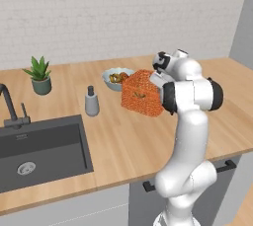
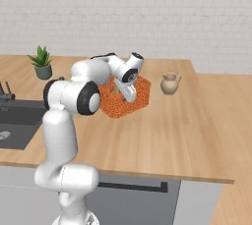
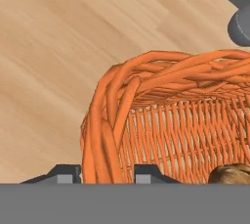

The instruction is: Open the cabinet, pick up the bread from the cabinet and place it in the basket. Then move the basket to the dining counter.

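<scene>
Basket (image 1: 142,93) sits on the dining counter (image 1: 123,136), orange weave, w/ the bread (image 3: 230,174) inside it – golden-brown roll peeks at the lower right of the hand view, down near the basket floor. In the left base view the basket stands just beside a bowl (image 1: 114,78) of food, w/ a grey soap dispenser (image 1: 91,101) near it and the dark sink (image 1: 42,148) further left. Potted plant (image 1: 39,75) sits back by the brick wall. In the right base view a small tan jug (image 2: 169,83) stands near the basket's other side.

Gripper (image 3: 105,174) straddles the basket's end rim: one fingertip outside the thick woven wall, the other inside, wall between them. Looks clenched on that rim, so grasping the basket, tho fingertips are mostly cut off at the frame edge.

Progress, as a judgement: bread is in the basket, basket is on the sink counter, so most of the job looks done. Can't tell if the basket's base is fully resting or just off the wood. What's left: set it down if not down, let go, lift the arm clear w/o tipping it.
</scene>
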Robot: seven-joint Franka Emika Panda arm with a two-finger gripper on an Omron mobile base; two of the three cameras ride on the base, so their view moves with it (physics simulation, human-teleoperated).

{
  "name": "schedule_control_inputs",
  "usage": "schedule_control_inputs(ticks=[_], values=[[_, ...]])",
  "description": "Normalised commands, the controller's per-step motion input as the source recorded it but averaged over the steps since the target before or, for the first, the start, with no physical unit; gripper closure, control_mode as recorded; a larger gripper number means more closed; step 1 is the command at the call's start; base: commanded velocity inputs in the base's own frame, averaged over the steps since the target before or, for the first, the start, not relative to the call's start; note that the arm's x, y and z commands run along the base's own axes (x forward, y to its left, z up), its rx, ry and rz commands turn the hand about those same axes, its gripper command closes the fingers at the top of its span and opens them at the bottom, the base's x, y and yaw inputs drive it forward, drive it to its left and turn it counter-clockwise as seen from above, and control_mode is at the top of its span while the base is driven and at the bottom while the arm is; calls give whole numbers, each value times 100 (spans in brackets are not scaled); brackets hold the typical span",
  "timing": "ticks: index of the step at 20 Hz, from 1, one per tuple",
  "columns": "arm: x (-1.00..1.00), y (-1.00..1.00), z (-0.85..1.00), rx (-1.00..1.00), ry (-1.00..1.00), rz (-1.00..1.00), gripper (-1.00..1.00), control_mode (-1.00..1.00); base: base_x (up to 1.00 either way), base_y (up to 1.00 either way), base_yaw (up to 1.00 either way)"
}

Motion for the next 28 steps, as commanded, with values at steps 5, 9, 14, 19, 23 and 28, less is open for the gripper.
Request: schedule_control_inputs(ticks=[5,9,14,19,23,28], values=[[42,0,-37,0,-1,-2,100,-100,0,0,0],[19,3,-33,0,0,0,100,-100,0,0,0],[0,8,6,0,-10,0,-100,-100,0,0,0],[-6,6,67,0,-16,1,-100,-100,0,0,0],[-49,1,85,0,-16,4,-100,-100,0,0,0],[-83,-3,74,0,-12,4,-100,-100,0,0,0]])
